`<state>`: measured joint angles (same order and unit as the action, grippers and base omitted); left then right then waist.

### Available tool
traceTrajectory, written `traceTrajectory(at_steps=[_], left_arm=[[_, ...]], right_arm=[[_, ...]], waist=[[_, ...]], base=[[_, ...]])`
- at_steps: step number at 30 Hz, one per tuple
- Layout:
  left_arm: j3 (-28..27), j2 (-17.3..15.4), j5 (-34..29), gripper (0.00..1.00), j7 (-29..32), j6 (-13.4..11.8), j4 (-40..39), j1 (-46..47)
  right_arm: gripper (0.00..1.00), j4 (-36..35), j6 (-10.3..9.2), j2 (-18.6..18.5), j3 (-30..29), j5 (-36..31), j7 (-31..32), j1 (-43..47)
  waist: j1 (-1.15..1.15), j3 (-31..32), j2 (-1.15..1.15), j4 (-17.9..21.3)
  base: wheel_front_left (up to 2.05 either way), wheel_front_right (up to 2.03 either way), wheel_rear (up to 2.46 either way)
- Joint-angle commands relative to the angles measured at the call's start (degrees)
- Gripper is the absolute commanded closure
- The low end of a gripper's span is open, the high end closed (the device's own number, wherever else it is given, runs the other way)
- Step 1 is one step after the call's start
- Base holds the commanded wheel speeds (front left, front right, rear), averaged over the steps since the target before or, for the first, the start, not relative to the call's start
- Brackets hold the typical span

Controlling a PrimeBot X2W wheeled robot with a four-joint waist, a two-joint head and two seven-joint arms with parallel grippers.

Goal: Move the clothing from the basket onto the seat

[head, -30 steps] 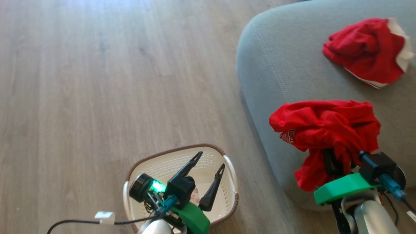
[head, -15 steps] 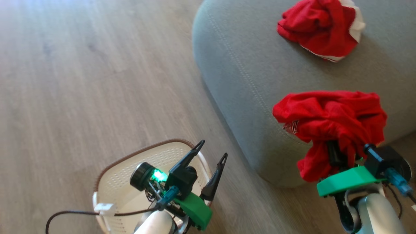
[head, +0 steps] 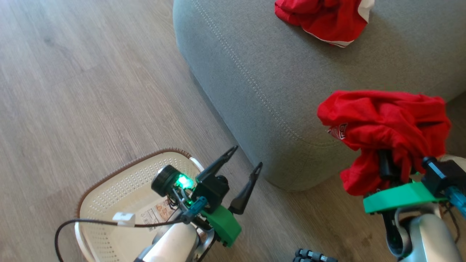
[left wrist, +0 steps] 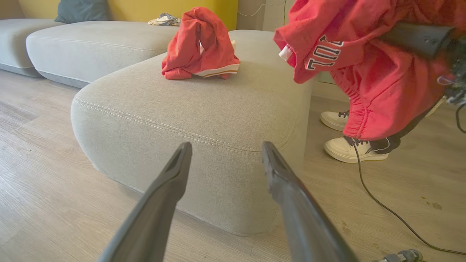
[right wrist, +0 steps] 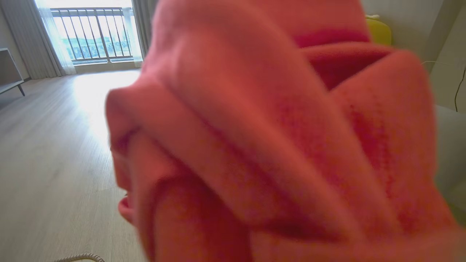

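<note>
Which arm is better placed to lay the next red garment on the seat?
Right. The right tool is shut on the lettered red garment, which hangs at the edge of the seat. The left tool stands open, holding nothing, by the basket.

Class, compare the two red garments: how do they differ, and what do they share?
The white-trimmed garment lies bunched on the seat; the lettered garment hangs from the right gripper. The first shows white trim, the second a white lettered print. Both are crumpled red fabric.
</note>
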<state>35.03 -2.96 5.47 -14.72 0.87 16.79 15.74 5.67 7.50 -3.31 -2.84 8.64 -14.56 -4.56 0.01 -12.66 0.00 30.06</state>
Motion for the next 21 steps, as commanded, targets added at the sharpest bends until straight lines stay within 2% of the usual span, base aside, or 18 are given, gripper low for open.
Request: traceTrajectory(at_steps=[1,9,21], left_arm=[[-1.39,0.08,-0.25,0.00,-0.28,0.14,-1.60,1.94],[-0.33,0.08,0.49,0.00,-0.28,0.03,-1.46,2.39],[-0.92,0.08,0.65,0.00,-0.28,-1.60,-2.87,1.27]], right_arm=[[1.00,-2.30,-0.01,0.01,0.84,0.37,-0.44,0.21],[1.00,-2.41,-0.01,0.37,-0.37,0.46,-0.44,0.71],[1.00,-2.06,-0.01,0.21,-0.03,-0.36,-0.44,-1.47]], waist=[[-0.01,-0.04,0.00,0.04],[-0.01,0.53,0.00,0.05],[-0.01,1.11,0.00,-0.58]], base=[[0.00,0.00,0.00],[0.00,0.00,0.00],[0.00,0.00,0.00]])
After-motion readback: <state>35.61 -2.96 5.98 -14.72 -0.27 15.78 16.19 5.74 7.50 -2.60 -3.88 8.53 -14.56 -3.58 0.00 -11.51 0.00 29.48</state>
